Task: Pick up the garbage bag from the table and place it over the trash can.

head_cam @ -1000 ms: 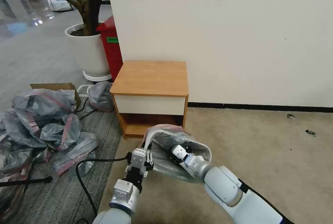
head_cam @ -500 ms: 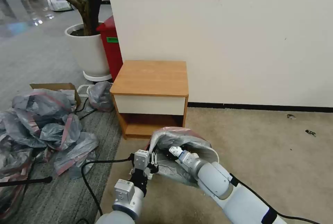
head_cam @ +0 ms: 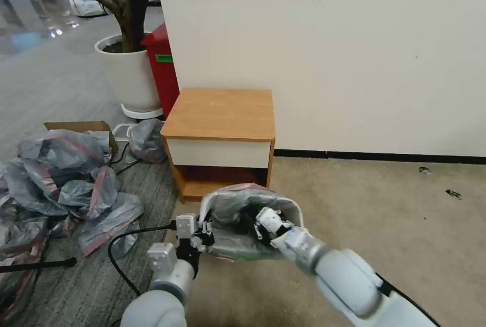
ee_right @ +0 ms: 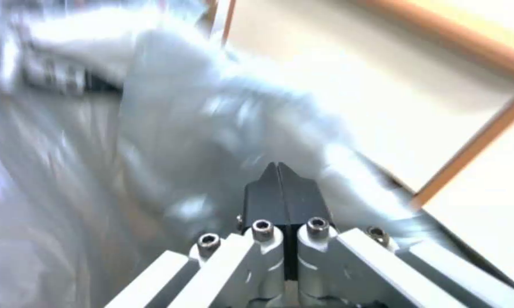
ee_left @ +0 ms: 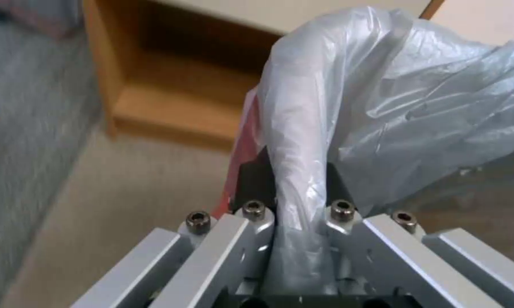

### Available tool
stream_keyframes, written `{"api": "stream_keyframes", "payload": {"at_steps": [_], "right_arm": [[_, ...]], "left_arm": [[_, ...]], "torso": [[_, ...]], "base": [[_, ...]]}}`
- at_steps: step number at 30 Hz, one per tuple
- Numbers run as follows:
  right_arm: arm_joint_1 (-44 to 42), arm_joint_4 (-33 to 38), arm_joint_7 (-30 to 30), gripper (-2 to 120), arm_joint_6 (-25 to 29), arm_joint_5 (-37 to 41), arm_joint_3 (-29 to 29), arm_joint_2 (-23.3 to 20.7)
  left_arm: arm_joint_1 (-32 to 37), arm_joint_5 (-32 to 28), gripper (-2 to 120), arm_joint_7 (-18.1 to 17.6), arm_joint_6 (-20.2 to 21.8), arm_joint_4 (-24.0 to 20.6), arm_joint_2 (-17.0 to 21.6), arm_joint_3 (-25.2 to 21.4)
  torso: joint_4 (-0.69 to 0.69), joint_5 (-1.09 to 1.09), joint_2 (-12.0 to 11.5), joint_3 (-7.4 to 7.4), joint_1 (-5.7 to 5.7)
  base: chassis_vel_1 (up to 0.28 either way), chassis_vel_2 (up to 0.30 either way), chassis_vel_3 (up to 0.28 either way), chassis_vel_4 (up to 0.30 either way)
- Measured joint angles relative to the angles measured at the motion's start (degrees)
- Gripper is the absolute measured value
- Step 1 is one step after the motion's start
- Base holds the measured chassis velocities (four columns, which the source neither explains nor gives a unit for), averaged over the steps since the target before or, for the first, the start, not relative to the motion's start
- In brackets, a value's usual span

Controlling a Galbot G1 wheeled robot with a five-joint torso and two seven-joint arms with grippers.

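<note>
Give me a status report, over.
Left gripper clamped on bag-covered trash can rim. Right gripper shut inside bag. Nothing blocking.

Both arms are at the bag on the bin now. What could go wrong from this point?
1. The left tool pinches the trash can's rim through the garbage bag; a hard pull might tear it or slip off.
2. The right tool, shut, sits inside the bag's mouth and could drag the film off the trash can as it withdraws.
3. The bin stands close to the table, so a tug could push it into the shelf.
</note>
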Motion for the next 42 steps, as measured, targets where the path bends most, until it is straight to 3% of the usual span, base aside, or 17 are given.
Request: {"api": "stream_keyframes", "payload": {"at_steps": [4, 6, 10, 14, 16, 18, 33, 42], "right_arm": [[-4.6, 2.5, 1.6, 0, 5.2, 4.1, 5.5, 2.8], [-8.0, 2.3, 2.2, 7, 12.4, 5.8, 9.9, 9.1], [-10.4, 1.0, 2.3, 14, 17.4, 6.5, 11.6, 13.7], [-14.2, -2.5, 0.3, 35, 21.5, 5.9, 14.3, 19.5], [-14.4, -2.9, 0.2, 36, 21.8, 5.9, 14.5, 19.8], [-14.6, -4.4, -0.5, 50, 22.8, 6.0, 15.5, 20.4], [-14.1, -5.8, -3.5, 98, 22.8, 6.3, 16.2, 21.4], [-13.7, -6.1, -3.6, 100, 22.6, 6.2, 15.5, 21.7]], "left_arm": [[-0.4, -4.1, 5, -1.3, 3.6, 0.3, 0.3, -1.6], [-0.5, -5.6, 5, -1.5, 5.5, 1.1, 0.7, -2.4], [-0.7, -6.6, 5, -1.4, 6.7, 1.7, 0.9, -2.8], [-0.7, -9.0, 5, -1.0, 7.8, 3.5, 1.3, -3.5], [-0.6, -9.2, 5, -0.9, 7.8, 3.6, 1.3, -3.6], [-0.4, -9.8, 5, 0.0, 8.0, 4.2, 1.4, -3.8], [-0.3, -9.0, 6, 4.0, 7.6, 7.3, 1.3, -3.6], [-0.1, -7.6, 40, 4.2, 7.0, 7.8, 1.1, -3.3]], "torso": [[0.01, 0.01, 0.0, 0.0, 0.0], [0.0, 0.01, 0.0, 0.0, 0.0], [0.01, 0.01, 0.0, 0.0, 0.0], [0.01, 0.0, 0.0, 0.0, 0.0], [0.0, 0.01, 0.0, 0.0, 0.0], [0.01, 0.01, 0.0, 0.01, 0.0], [0.01, 0.01, 0.0, 0.0, 0.0], [0.01, 0.02, 0.0, 0.01, 0.0]], "base": [[0.0, 0.0, 0.0, 0.0], [0.0, 0.0, 0.0, 0.0], [0.0, 0.0, 0.0, 0.0], [0.0, 0.0, 0.0, 0.0], [0.0, 0.0, 0.0, 0.0], [0.0, 0.0, 0.0, 0.0], [0.0, 0.0, 0.0, 0.0], [0.0, 0.0, 0.0, 0.0]]}}
